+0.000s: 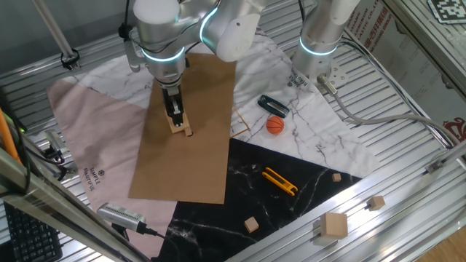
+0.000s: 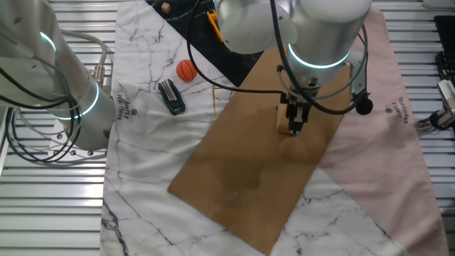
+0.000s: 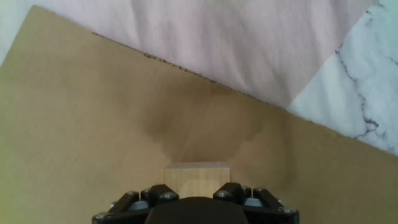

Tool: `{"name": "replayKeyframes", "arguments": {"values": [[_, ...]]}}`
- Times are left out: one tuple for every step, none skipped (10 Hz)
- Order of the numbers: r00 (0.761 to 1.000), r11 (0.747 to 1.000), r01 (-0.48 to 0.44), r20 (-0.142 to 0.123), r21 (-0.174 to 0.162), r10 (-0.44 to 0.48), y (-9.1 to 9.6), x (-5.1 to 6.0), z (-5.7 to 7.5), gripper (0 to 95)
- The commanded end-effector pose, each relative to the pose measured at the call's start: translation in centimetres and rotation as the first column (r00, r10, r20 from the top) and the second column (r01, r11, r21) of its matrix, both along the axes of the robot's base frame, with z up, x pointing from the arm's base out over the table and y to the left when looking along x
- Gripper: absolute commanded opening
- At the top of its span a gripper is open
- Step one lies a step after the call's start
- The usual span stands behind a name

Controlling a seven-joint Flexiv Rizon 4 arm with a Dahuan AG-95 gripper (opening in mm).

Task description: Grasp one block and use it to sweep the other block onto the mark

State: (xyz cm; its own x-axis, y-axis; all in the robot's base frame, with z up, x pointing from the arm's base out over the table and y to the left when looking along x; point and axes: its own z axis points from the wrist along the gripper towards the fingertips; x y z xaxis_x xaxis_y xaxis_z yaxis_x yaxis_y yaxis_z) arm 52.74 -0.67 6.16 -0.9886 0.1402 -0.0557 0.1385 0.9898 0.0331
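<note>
My gripper (image 1: 175, 116) points down over the brown cardboard sheet (image 1: 189, 160) and is shut on the larger tan block (image 1: 177, 125), which rests low on the sheet. In the hand view the block (image 3: 196, 177) sits between my fingertips, its far face towards the sheet's far edge. In the other fixed view the gripper (image 2: 294, 122) stands with the block (image 2: 281, 119) at its tip. The tiny tan cube (image 1: 188, 132) lies right beside the block; it also shows in the other fixed view (image 2: 293, 132). The dark mark does not show in any view.
A second arm (image 1: 320, 36) stands at the back right. An orange ball (image 1: 274, 125), a black tool (image 1: 273, 105) and a yellow tool (image 1: 280, 182) lie right of the sheet. Spare wooden cubes (image 1: 335, 225) sit at the front right. A silver device (image 1: 120, 215) lies front left.
</note>
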Motion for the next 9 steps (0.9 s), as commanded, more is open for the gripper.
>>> {"name": "replayKeyframes", "arguments": {"values": [[1.0,1.0,-0.001,0.0,0.001,0.001,0.03,0.0,0.02,0.0],[1.0,1.0,0.0,-0.001,0.001,0.0,0.03,0.01,0.03,0.0],[1.0,1.0,0.002,-0.001,0.0,-0.002,0.03,0.01,0.03,0.0],[1.0,1.0,0.006,-0.001,0.001,-0.006,0.04,0.01,0.03,0.0],[1.0,1.0,0.006,-0.001,0.002,-0.006,0.05,0.02,0.04,0.0],[1.0,1.0,-0.001,-0.001,0.0,0.001,0.05,0.02,0.04,0.0],[1.0,1.0,-0.004,-0.001,0.001,0.004,0.05,0.03,0.04,0.0],[1.0,1.0,-0.005,-0.002,0.002,0.005,0.06,0.02,0.04,0.0],[1.0,1.0,-0.002,-0.003,0.001,0.002,0.08,0.04,0.05,0.0]]}}
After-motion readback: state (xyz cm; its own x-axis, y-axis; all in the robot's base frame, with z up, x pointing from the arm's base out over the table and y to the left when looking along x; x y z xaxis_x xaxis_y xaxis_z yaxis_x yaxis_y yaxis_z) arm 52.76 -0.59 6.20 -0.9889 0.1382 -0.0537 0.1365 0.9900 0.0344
